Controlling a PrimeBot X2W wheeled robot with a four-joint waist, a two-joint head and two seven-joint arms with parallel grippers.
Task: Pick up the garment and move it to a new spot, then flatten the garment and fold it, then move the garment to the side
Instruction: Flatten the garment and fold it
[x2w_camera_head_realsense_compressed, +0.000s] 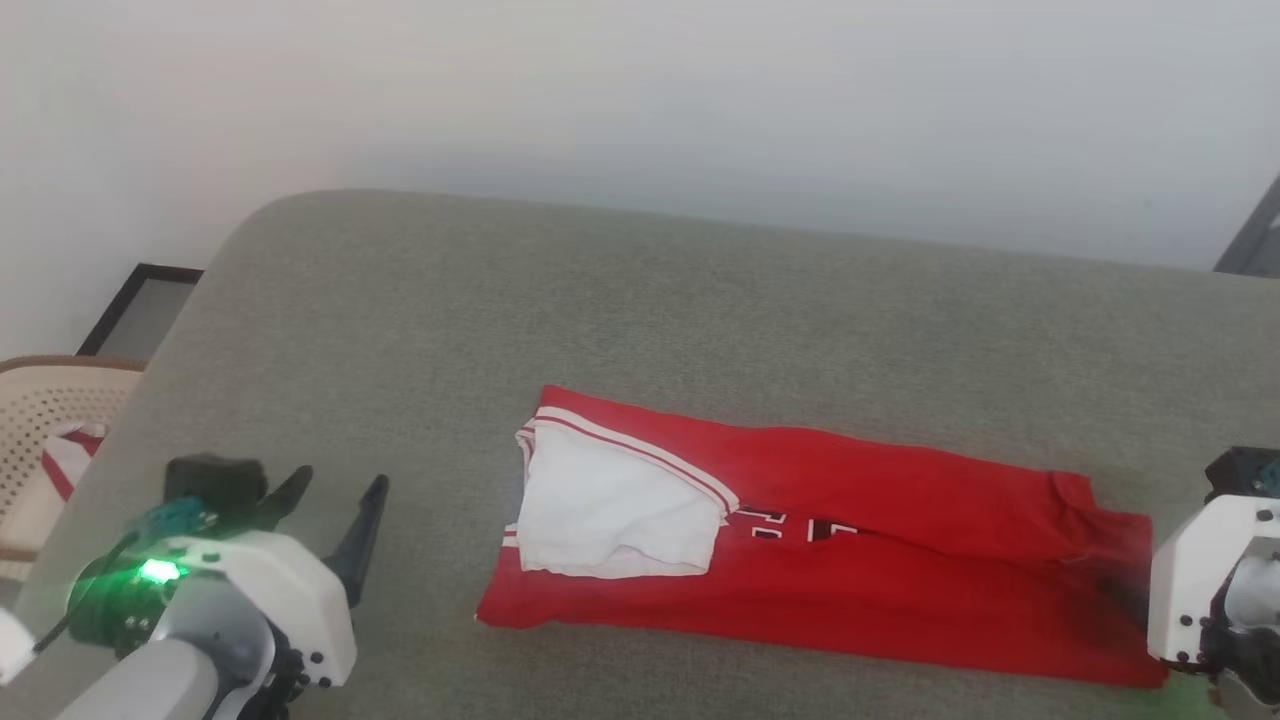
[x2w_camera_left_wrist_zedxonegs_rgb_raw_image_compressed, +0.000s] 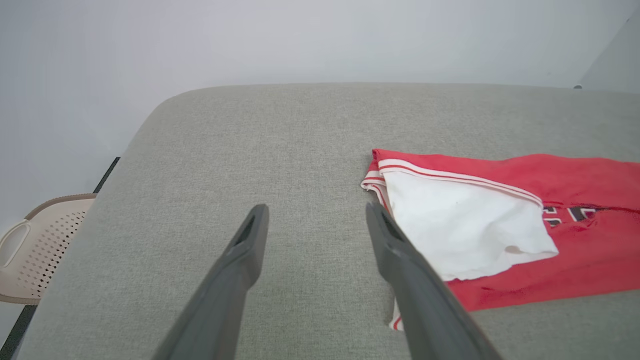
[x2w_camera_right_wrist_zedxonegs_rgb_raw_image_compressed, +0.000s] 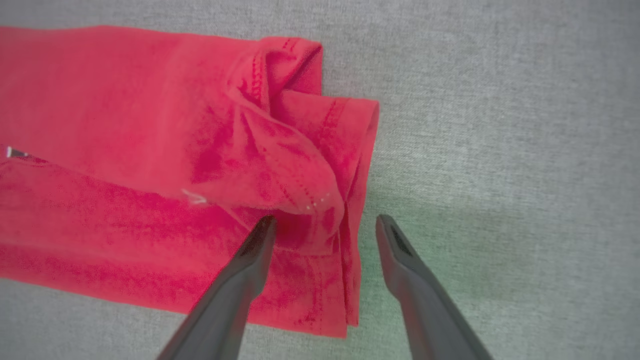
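Two sets of jaws stand apart, and neither holds anything. The garment (x2w_camera_head_realsense_compressed: 850, 560) (x2w_camera_left_wrist_zedxonegs_rgb_raw_image_compressed: 575, 270) (x2w_camera_right_wrist_zedxonegs_rgb_raw_image_compressed: 125, 125) lies folded into a long red band across the near middle of the grey fabric-covered bench (x2w_camera_head_realsense_compressed: 600, 300) (x2w_camera_left_wrist_zedxonegs_rgb_raw_image_compressed: 300, 130) (x2w_camera_right_wrist_zedxonegs_rgb_raw_image_compressed: 500, 100). One white sleeve (x2w_camera_head_realsense_compressed: 600, 510) (x2w_camera_left_wrist_zedxonegs_rgb_raw_image_compressed: 465, 225) with striped trim is turned over on top of its left end. Part of the black lettering (x2w_camera_head_realsense_compressed: 790, 525) (x2w_camera_left_wrist_zedxonegs_rgb_raw_image_compressed: 565, 214) peeks out just beside that sleeve.

We see the left jaws at the lower left of the head view, well apart from the shirt. Their dark fingers (x2w_camera_head_realsense_compressed: 360, 530) (x2w_camera_left_wrist_zedxonegs_rgb_raw_image_compressed: 240, 265) are spread over bare bench. A green light (x2w_camera_head_realsense_compressed: 155, 572) glows on that wrist. In the left wrist view, the finger nearer the garment crosses its left edge in the picture; it does not touch the cloth.

The right jaws sit at the garment's right end, where the red hem is bunched and creased. In the right wrist view one finger (x2w_camera_right_wrist_zedxonegs_rgb_raw_image_compressed: 245, 270) is over the red cloth and the other (x2w_camera_right_wrist_zedxonegs_rgb_raw_image_compressed: 400, 260) over bare bench, with the hem's edge between them. Whether either tip presses the fabric we cannot tell. The right arm's white housing (x2w_camera_head_realsense_compressed: 1200, 570) shows at the head view's right edge.

Off the bench's left side stands a beige perforated basket (x2w_camera_head_realsense_compressed: 40, 420) (x2w_camera_left_wrist_zedxonegs_rgb_raw_image_compressed: 40, 240) with red and white cloth (x2w_camera_head_realsense_compressed: 65, 455) in it.
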